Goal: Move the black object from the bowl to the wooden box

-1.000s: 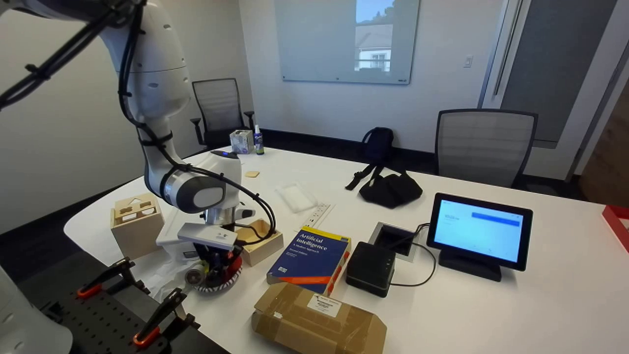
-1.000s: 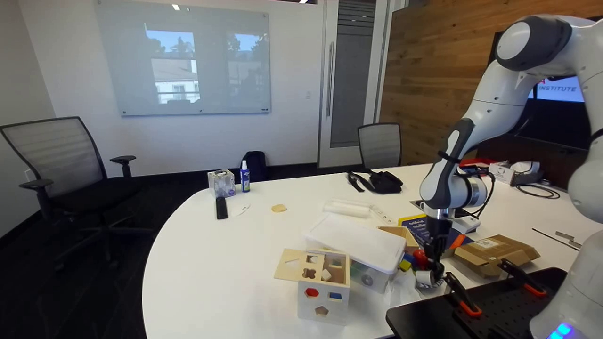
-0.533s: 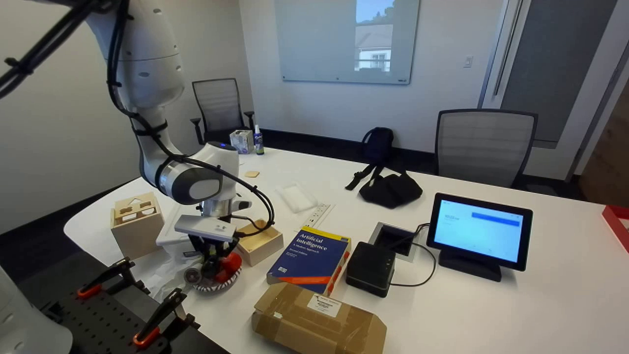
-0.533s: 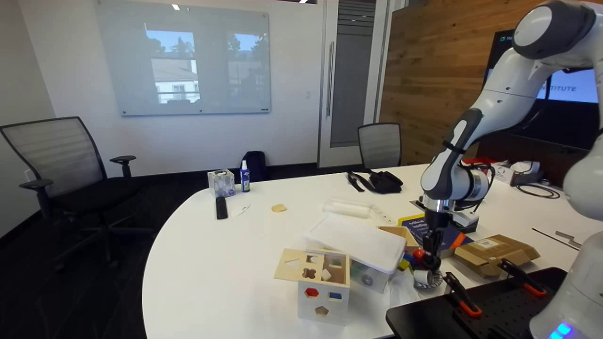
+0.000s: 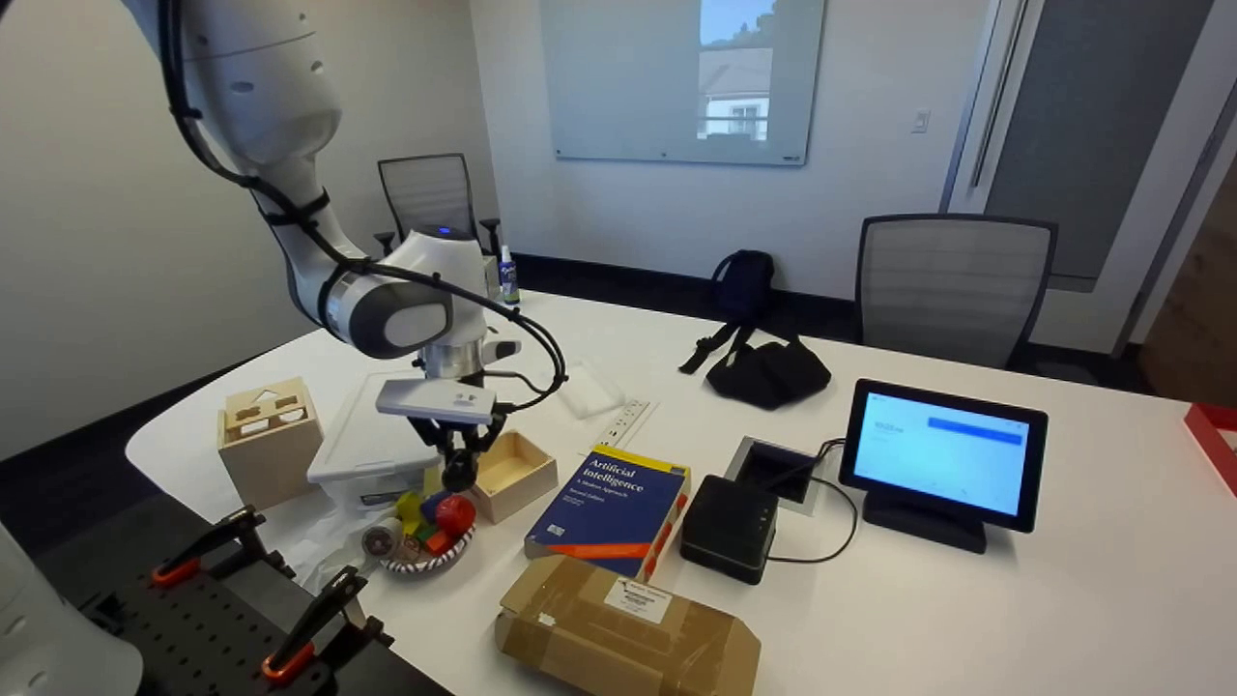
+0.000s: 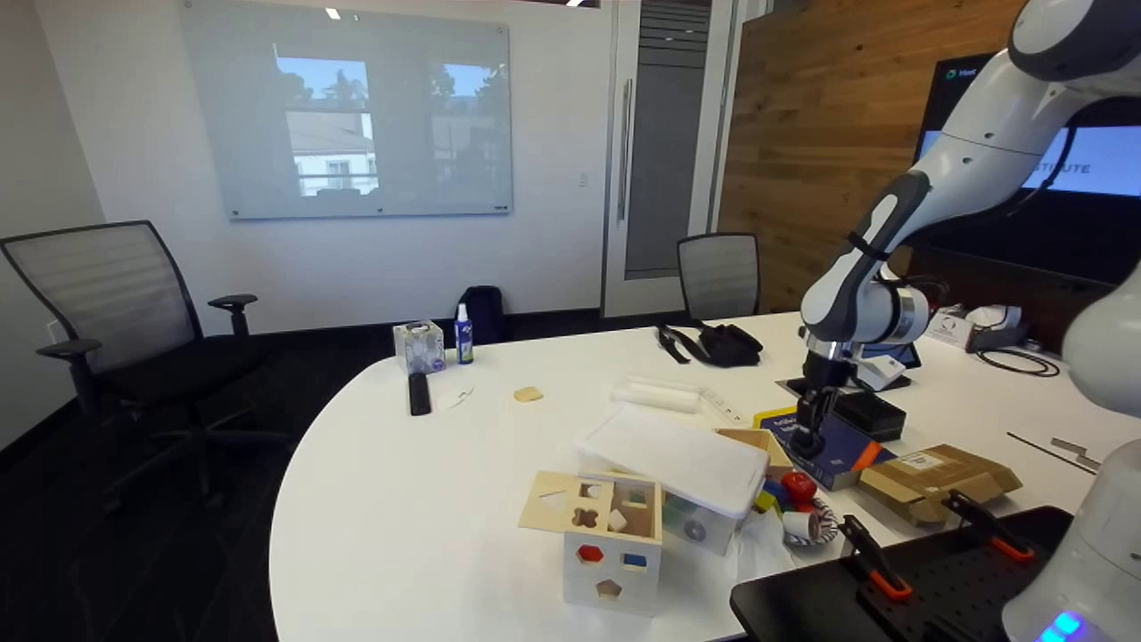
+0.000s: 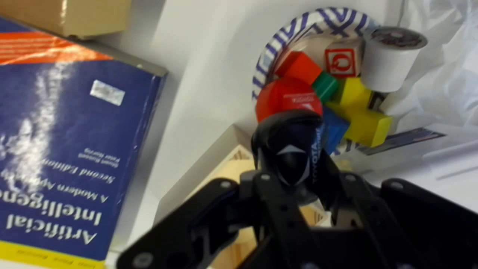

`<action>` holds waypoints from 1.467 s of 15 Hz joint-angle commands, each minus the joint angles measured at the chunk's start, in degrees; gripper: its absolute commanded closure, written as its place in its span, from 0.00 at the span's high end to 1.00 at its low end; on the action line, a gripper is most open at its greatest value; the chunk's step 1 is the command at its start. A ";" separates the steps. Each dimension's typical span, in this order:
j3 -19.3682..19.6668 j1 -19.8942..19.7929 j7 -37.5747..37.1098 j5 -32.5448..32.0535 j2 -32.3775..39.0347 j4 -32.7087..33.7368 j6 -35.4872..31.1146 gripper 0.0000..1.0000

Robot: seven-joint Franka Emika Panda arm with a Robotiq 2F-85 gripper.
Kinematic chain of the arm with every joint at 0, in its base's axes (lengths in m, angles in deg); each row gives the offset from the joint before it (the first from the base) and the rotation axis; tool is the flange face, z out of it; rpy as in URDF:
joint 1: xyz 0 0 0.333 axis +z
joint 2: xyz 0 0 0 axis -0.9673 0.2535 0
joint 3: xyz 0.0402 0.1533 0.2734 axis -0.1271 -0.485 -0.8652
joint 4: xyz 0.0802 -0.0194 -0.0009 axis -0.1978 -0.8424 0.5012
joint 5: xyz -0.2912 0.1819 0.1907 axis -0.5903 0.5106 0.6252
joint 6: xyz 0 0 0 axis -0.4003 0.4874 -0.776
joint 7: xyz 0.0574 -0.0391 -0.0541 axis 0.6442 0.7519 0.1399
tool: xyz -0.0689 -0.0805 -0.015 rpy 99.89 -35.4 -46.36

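— Where is the black object to be found?
— Rounded and marked TOYOTA, it is gripped by the tool, held at the fingertips and hung just beneath them. In both exterior views it is seen raised above the worktop.
— How far is the tool opened?
— Its fingers are drawn in against the object; the gap is partly hidden by it.
— And the bowl?
— The striped bowl is placed lower, on the worktop, with coloured blocks and a red rounded object in it; a white cup is tilted at its edge.
— The wooden box?
— It is set close by the tool, open at the top. Between another box, pierced with cut-outs, and the bowl, a lidded plastic container is placed. Nearer the bowl, a blue book is seen.
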 commanded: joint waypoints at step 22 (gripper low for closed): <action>-3.20 -1.19 -2.26 0.33 18.63 23.10 7.54 1.00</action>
